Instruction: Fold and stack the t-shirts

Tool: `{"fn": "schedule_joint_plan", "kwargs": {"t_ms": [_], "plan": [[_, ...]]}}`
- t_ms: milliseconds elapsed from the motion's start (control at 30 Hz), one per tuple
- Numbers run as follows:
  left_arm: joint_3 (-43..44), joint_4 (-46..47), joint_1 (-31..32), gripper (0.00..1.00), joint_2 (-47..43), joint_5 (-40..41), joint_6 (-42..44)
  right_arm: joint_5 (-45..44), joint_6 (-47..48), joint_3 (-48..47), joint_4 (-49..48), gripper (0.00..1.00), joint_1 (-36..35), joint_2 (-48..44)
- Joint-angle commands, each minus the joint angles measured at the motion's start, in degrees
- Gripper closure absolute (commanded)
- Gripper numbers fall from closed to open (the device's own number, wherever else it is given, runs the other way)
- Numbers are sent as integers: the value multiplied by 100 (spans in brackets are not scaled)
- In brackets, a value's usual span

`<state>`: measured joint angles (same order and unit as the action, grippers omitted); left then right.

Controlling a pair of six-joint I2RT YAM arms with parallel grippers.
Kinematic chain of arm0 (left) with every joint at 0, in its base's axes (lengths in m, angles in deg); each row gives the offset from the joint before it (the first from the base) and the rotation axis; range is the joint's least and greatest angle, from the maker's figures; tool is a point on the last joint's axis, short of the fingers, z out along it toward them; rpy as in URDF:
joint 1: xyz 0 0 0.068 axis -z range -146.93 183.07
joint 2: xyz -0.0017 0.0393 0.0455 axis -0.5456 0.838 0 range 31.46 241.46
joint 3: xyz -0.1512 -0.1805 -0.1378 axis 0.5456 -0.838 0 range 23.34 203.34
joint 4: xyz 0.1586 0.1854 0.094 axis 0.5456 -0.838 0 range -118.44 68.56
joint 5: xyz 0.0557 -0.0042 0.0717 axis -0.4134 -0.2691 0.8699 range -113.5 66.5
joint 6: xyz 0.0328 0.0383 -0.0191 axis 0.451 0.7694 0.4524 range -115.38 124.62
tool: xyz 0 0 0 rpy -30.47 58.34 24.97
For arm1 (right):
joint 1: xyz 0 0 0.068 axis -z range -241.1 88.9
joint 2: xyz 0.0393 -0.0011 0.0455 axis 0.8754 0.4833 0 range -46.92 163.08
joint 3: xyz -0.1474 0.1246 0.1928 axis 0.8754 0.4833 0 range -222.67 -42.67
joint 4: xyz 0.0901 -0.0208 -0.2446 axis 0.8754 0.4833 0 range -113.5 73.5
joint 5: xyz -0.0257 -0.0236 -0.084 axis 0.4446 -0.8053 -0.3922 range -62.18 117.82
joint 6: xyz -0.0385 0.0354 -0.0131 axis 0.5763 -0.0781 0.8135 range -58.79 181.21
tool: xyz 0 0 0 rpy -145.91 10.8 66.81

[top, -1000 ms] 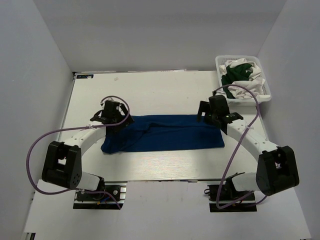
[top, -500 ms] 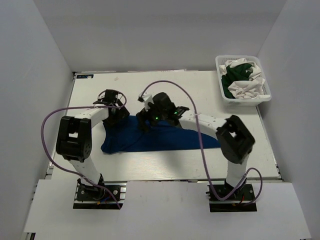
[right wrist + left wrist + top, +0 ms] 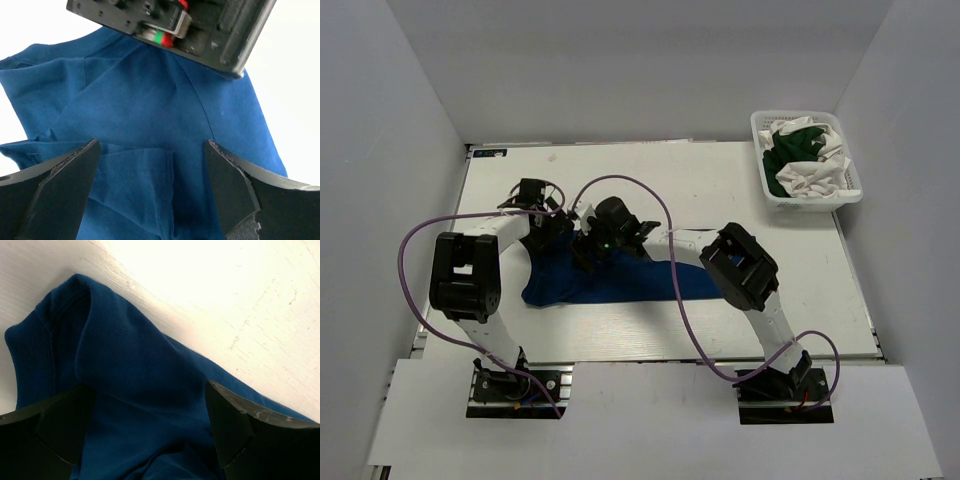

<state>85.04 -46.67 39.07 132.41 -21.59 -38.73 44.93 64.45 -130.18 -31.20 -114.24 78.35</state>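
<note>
You see the blue t-shirt (image 3: 560, 285) lying flat as a long folded band on the white table (image 3: 720, 180), a little to the left of the middle, with its long side going from left to right. Both arms reach over its left part. The left gripper (image 3: 552, 232) is at the far left edge of the shirt, and its two fingers (image 3: 60, 430) stand wide apart with nothing between them except the cloth lying below. In the left wrist view a ribbed hem of the shirt turns up at the upper left, and bare table shows beyond it. The right gripper (image 3: 588, 252) is just beside the left one, a little more to the middle of the shirt, and its fingers (image 3: 235, 185) are also spread wide and hold nothing. In the right wrist view you look down on a folded layer with a stitched hem, and the black body of the left gripper shows at the top edge. From these pictures I cannot tell if any fingertip touches the cloth. The right arm lies low across the right part of the shirt and hides some of it. The basket (image 3: 760, 150) stands at the far right corner of the table, well apart from the blue shirt. Inside it the dark green t-shirt (image 3: 785, 150) lies crumpled together with the white t-shirts (image 3: 815, 180).
</note>
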Motion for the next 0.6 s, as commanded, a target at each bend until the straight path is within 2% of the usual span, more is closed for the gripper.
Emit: {"fn": "schedule_joint_plan", "kwargs": {"t_ms": [0,367,567], "plan": [[-245,36,-90,0,136,63,11,171,159,-215,-267,10,-117,15],[-430,45,-196,0,-22,204,64,206,-17,383,138,10,-187,-284],[-483,45,-301,0,-22,204,64,275,-271,1516,68,10,-231,-1302]]}}
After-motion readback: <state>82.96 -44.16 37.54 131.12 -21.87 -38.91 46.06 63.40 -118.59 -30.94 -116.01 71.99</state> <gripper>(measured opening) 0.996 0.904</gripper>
